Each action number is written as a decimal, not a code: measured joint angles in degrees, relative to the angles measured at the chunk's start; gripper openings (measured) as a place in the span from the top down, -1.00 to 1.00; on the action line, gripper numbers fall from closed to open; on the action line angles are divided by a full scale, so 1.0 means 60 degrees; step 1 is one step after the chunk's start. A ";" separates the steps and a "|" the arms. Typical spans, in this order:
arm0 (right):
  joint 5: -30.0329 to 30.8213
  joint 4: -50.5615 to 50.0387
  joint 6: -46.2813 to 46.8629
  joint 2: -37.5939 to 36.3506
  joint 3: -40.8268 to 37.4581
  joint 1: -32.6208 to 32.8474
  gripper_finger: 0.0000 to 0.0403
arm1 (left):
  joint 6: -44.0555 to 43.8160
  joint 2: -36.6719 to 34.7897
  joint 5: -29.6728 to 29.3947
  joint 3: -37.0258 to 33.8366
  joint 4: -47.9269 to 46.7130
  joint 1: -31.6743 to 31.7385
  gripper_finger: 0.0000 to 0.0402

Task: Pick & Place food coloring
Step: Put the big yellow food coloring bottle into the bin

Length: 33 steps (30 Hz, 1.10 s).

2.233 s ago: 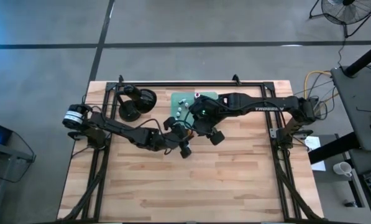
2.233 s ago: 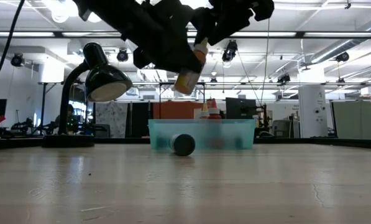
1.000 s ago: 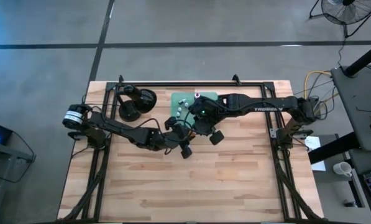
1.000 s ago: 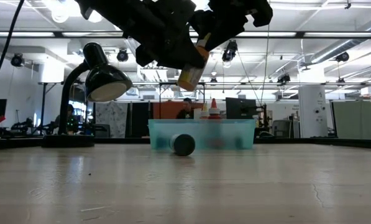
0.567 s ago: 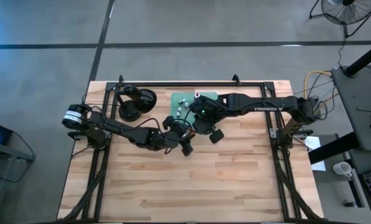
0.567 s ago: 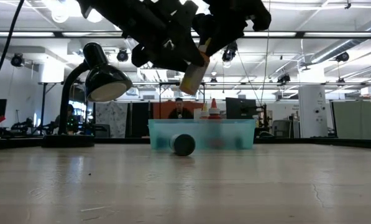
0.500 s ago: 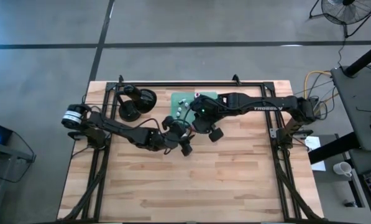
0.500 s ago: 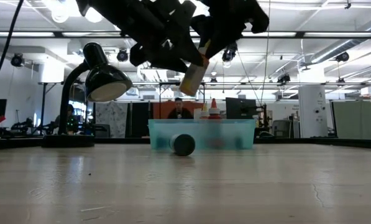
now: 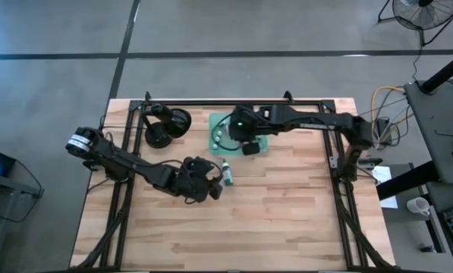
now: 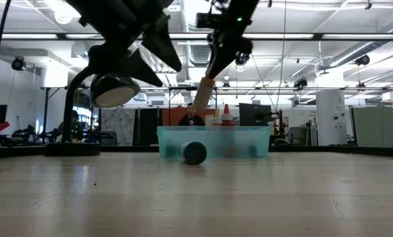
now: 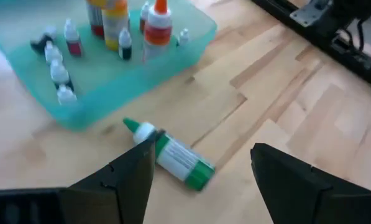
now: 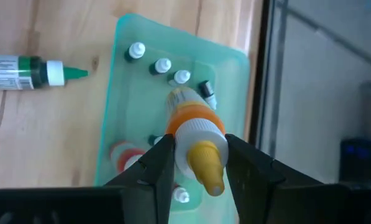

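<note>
My right gripper [image 9: 246,144] hangs over the translucent green tray [image 9: 224,121] at the table's far middle, shut on an orange-yellow food coloring bottle [image 10: 206,92]. A green food coloring bottle [image 9: 226,170] lies on its side on the wood just in front of the tray, its tip toward the tray. My left gripper [image 11: 204,146] is open, a little nearer and to the left of that bottle, above it and touching nothing. In the tray stand a red-tipped bottle [image 11: 157,28] and several small white-capped bottles [image 11: 58,68]. My right gripper pinches the orange-yellow bottle at its white collar [image 12: 196,132], just under the yellow tip, between its two fingers [image 12: 162,163]. The fingers come from above, slanting down. The bottle hangs below them, body down and a little tilted, clear of the tray.
A black desk lamp [image 9: 165,125] stands at the far left beside the tray. Black frame rails [image 9: 309,102] run along the far edge and both sides. Open wood lies toward the near edge [image 9: 234,227].
My left gripper has opened, let go of the orange-yellow bottle and drawn back toward the table's left and near edge. My right gripper has carried the bottle toward the far edge, over the tray, and the bottle now hangs more upright.
</note>
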 joint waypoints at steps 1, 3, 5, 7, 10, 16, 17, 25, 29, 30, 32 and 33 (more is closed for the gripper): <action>0.0006 -0.0247 0.0164 0.0292 0.0321 -0.0008 0.43 | -0.0299 -0.0001 -0.0012 -0.0044 -0.0001 -0.0065 -0.18; -0.0002 -0.0865 0.0487 0.0919 0.1084 -0.0062 0.43 | -0.0832 -0.0004 -0.0046 -0.0118 -0.0072 -0.0173 -0.19; -0.0115 -0.1362 0.0898 0.1576 0.1954 -0.0161 0.43 | -0.1320 -0.0004 -0.0052 -0.0219 -0.0074 -0.0301 -0.19; -0.0436 -0.1909 0.1437 0.2183 0.2849 -0.0331 0.43 | -0.1822 -0.0006 -0.0045 -0.0339 -0.0052 -0.0481 -0.19; -0.0989 -0.2735 0.2291 0.2987 0.4142 -0.0635 0.43 | -0.2611 -0.0033 -0.0043 -0.0585 -0.0131 -0.0808 -0.19; -0.1188 -0.3053 0.2826 0.3853 0.5099 -0.0908 0.42 | -0.4295 -0.0047 -0.0506 -0.0872 -0.0462 -0.1452 -0.19; -0.1210 -0.3077 0.2827 0.3913 0.5122 -0.0923 0.42 | -0.4538 -0.0047 -0.0676 -0.0910 -0.0534 -0.1543 -0.19; -0.1261 -0.3409 0.3186 0.4732 0.5060 -0.0946 0.42 | -0.5417 -0.0104 -0.1055 -0.1271 -0.0713 -0.1714 -0.19; -0.1259 -0.3348 0.3201 0.4975 0.5067 -0.0967 0.42 | -0.5427 -0.0214 -0.1077 -0.1346 -0.0929 -0.1711 -0.19; -0.1258 -0.3290 0.3184 0.4994 0.5067 -0.0980 0.42 | -0.5434 -0.0237 -0.1084 -0.1346 -0.1046 -0.1711 -0.19; -0.1257 -0.3275 0.3053 0.5013 0.5067 -0.1031 0.42 | -0.5435 -0.0314 -0.1081 -0.1350 -0.1344 -0.1711 -0.19; -0.1257 -0.3273 0.2937 0.5013 0.5067 -0.1054 0.42 | -0.5438 -0.0352 -0.1086 -0.1350 -0.1460 -0.1711 -0.19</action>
